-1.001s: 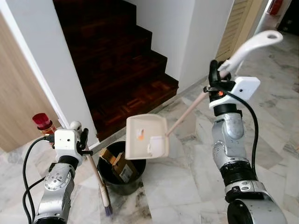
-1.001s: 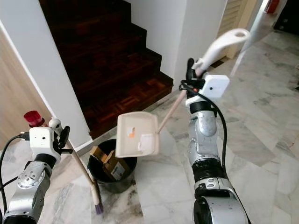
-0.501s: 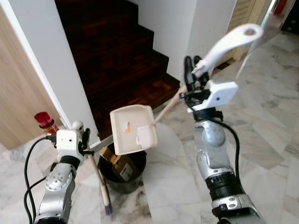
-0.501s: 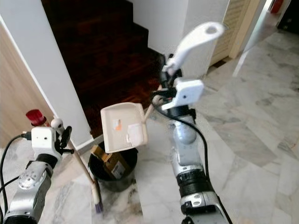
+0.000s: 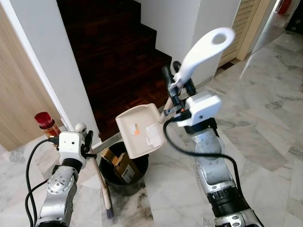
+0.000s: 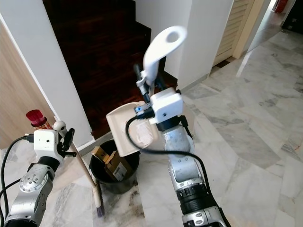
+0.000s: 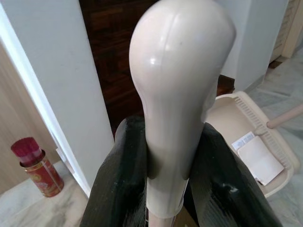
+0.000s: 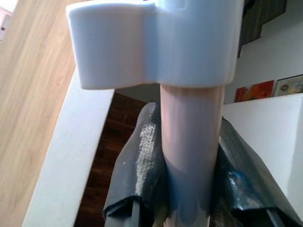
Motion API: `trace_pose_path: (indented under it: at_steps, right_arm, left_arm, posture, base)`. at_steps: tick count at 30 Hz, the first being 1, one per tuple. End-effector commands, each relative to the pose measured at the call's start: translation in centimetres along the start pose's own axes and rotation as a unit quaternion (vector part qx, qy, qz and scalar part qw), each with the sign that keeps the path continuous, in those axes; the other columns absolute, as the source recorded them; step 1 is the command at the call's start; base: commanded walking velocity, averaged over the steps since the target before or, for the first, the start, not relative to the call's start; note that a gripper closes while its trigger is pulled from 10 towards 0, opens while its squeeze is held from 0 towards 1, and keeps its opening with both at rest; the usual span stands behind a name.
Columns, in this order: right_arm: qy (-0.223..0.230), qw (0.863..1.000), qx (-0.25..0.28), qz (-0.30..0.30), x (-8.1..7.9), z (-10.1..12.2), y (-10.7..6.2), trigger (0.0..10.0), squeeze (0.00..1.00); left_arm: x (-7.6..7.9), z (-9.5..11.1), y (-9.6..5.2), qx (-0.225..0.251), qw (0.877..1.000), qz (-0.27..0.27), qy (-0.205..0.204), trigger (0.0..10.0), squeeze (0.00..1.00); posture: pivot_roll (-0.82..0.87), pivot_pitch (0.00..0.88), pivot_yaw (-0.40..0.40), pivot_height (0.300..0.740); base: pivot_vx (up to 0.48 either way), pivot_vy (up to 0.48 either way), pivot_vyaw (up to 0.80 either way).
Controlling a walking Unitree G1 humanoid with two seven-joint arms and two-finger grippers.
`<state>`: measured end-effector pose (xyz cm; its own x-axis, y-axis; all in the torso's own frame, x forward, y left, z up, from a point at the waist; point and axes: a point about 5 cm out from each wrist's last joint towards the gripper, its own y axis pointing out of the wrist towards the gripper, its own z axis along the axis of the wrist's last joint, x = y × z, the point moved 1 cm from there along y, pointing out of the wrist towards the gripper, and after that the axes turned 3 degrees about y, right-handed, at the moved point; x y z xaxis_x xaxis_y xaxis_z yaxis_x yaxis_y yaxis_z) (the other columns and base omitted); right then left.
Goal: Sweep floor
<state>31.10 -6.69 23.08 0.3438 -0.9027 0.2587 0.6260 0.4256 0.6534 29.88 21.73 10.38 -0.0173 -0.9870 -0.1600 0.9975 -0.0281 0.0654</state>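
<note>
- A pale marble floor [image 5: 265, 142] with grey veining is seen underfoot, stretching away to the right.
- A black bin [image 5: 124, 177] is stood on the floor just ahead, with cardboard scraps [image 5: 119, 163] held inside it.
- To the left of the bin, a broom [image 5: 101, 184] is held upright, its bristles resting on the floor beside the bin.
- The left gripper [image 7: 163, 179] is placed low at the left, its black fingers [image 7: 118, 179] clamped around the broom's cream knob-shaped handle top.
- The left arm is bent upward from below, with a black cable looped along it.
- A dustpan [image 5: 140, 131] is held in the air just above the bin, tilted so that its cream tray faces the camera; a white label and a small orange mark are seen on the tray.
- The dustpan's pinkish stick is gripped by the right gripper [image 8: 191, 189], the fingers [image 8: 137, 175] closed on it just under the white looped handle [image 5: 206, 49].
- The right arm is raised steeply from the lower right, the wrist lifted above the tray.
- A red-capped can [image 5: 47, 124] is set on the floor at the left, against a wood-panelled wall [image 5: 16, 104].
- Beyond the bin, a dark wooden staircase [image 5: 118, 61] is framed by white walls [image 5: 42, 66].
- Farther right, a louvred door [image 5: 246, 23] is seen.
</note>
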Motion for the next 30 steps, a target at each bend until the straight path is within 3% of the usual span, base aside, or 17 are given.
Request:
trace_pose_path:
  at_steps: [1, 4, 13, 23, 30]
  right_arm:
    - [-0.027, 0.997, 0.067, 0.017, -0.6, 2.6, 0.7, 10.0, 0.00]
    - [-0.036, 0.996, 0.075, 0.030, -1.3, 2.9, 0.6, 10.0, 0.00]
    - [-0.006, 0.995, 0.102, 0.022, -3.2, 4.6, 0.3, 10.0, 0.00]
    - [-0.033, 0.988, 0.137, 0.063, -6.0, 6.4, -0.8, 10.0, 0.00]
    - [-0.051, 0.985, 0.148, 0.079, -6.7, 6.8, -1.0, 10.0, 0.00]
  left_arm:
    - [-0.1, 1.0, 0.1, 0.028, 0.999, -0.004, 0.020, 10.0, 0.00]
    - [0.1, 1.0, 0.1, 0.028, 0.999, -0.007, 0.022, 10.0, 0.00]
    - [0.3, 1.0, 0.1, 0.029, 0.999, -0.015, 0.032, 10.0, 0.00]
    - [0.6, 0.9, 0.1, 0.030, 0.999, -0.019, 0.034, 10.0, 0.00]
    - [0.7, 0.9, 0.1, 0.031, 0.999, -0.022, 0.037, 10.0, 0.00]
  posture:
    - [0.07, 0.057, -0.011, 0.740]
    - [0.07, 0.057, -0.011, 0.740]
    - [0.06, 0.059, -0.017, 0.740]
    - [0.06, 0.054, -0.021, 0.740]
    - [0.06, 0.055, -0.023, 0.740]
  base:
    - [0.000, 0.000, 0.00]
    - [0.000, 0.000, 0.00]
    - [0.000, 0.000, 0.00]
    - [0.000, 0.000, 0.00]
    - [0.000, 0.000, 0.00]
